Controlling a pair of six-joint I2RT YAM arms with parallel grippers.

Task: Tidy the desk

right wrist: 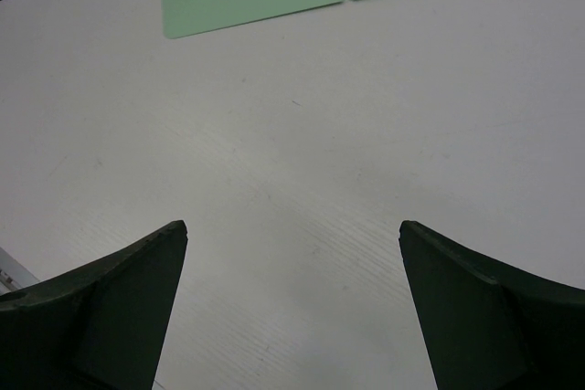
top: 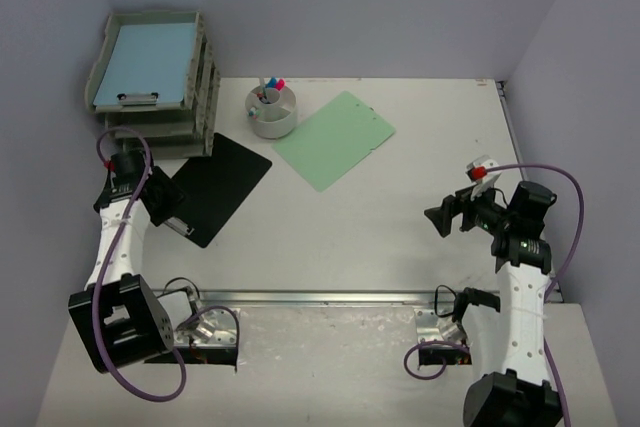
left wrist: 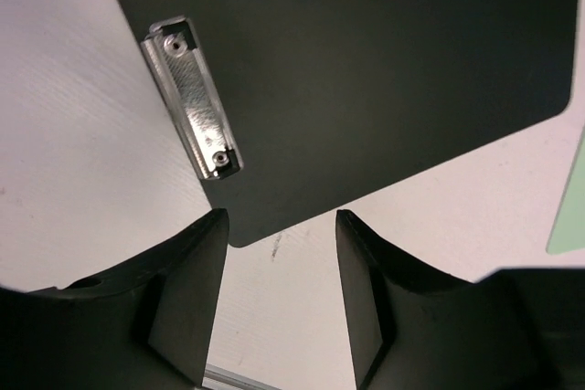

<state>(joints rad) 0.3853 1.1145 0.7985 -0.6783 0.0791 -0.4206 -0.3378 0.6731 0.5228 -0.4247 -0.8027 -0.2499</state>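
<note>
At the far left of the large flat white desk, which spreads under everything here, stand the grey slatted stacked trays, the top one holding a pale blue clipboard.

Just in front of them hangs my left gripper, its fingers parted with a bare gap between them and pinching nothing. The flat black clipboard lies directly ahead of those fingertips. Its rounded near corner sits just beyond the gap, and its silver metal clip is a little to the left of that corner. The board's long axis runs diagonally, from the clip end near me up and away to the right, with its far-left edge just beside the trays. My left arm is plainly the nearer one to it.

Further right stand a round white pen cup with coloured markers, then a thin pale green board, angled much like the black one.

At the right, my right gripper hovers over bare tabletop, spread wide and empty, with the green board well apart from it, ahead and to the left.

I judge the next move is mine on the left: forward and down onto that near corner.
</note>
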